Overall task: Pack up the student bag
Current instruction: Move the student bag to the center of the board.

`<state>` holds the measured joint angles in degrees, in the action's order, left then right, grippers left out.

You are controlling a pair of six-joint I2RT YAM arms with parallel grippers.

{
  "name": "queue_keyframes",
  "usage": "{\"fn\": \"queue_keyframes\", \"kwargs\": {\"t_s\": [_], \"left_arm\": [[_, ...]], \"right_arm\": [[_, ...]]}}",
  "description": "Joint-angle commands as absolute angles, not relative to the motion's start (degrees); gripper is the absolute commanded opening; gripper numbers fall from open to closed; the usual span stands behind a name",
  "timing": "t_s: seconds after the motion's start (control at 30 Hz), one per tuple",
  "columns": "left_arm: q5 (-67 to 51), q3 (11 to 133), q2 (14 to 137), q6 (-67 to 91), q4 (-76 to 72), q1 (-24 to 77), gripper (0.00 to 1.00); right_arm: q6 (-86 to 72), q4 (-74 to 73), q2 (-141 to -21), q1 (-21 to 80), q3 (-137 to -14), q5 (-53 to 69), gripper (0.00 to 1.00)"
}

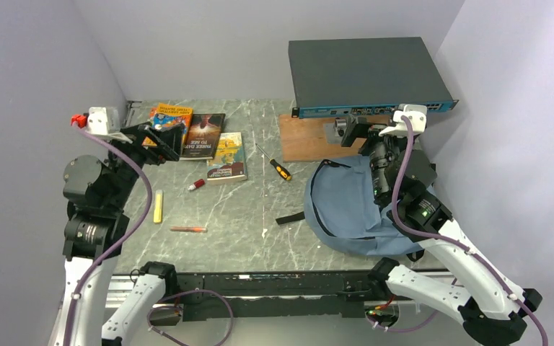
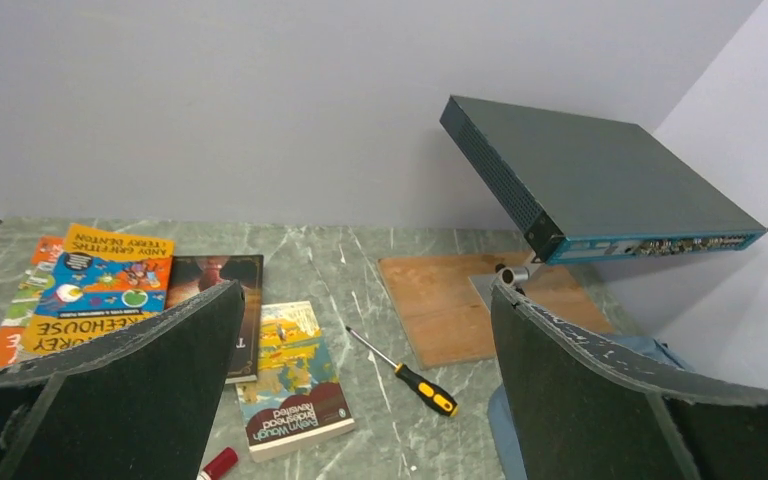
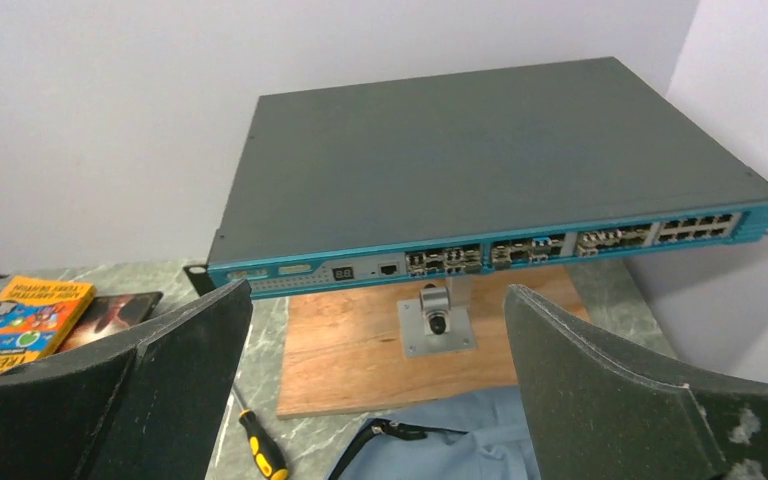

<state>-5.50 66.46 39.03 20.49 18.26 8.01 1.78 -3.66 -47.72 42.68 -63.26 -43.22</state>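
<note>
The student bag [image 1: 346, 205] is a blue-grey backpack lying flat at the right of the table, with a black strap [image 1: 290, 218] trailing left. Its zipper end shows in the right wrist view [image 3: 460, 440]. Four books lie at the back left: two orange ones [image 1: 172, 117], a dark one [image 1: 203, 135] and a teal-and-yellow paperback [image 1: 228, 156]. My left gripper [image 1: 160, 140] is open and empty, raised over the books [image 2: 365, 300]. My right gripper [image 1: 357, 130] is open and empty above the bag's far edge [image 3: 378, 290].
A network switch [image 1: 366, 76] stands on a metal post over a wooden board [image 1: 310, 137] at the back right. A yellow-handled screwdriver [image 1: 280, 169], a red marker [image 1: 197, 184], a yellow highlighter [image 1: 158, 206] and an orange pen [image 1: 188, 229] lie on the marble table.
</note>
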Motion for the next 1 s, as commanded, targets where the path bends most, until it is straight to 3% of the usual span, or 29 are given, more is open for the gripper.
{"fn": "queue_keyframes", "kwargs": {"t_s": [0.0,0.2,0.5,0.73,0.97], "left_arm": [[-9.9,66.3,41.9,22.8,15.9,7.7,0.99],[-16.1,63.3,45.2,26.8,12.1,7.7,0.99],[-34.4,54.2,56.1,38.1,-1.4,11.1,0.99],[-30.2,49.9,68.8,41.2,-8.9,28.5,0.99],[-26.8,50.2,84.6,47.4,-23.8,37.4,0.98]], "right_arm": [[0.1,-4.6,-47.9,42.5,-64.7,-47.9,1.0],[-3.3,-8.5,-48.1,42.5,-63.2,-47.9,1.0],[-15.0,-14.8,-41.7,42.5,-53.2,-35.8,1.0],[-24.2,-16.4,-35.4,42.5,-40.9,-32.9,1.0],[-27.7,-15.6,-38.2,42.4,-37.6,-37.2,1.0]]}}
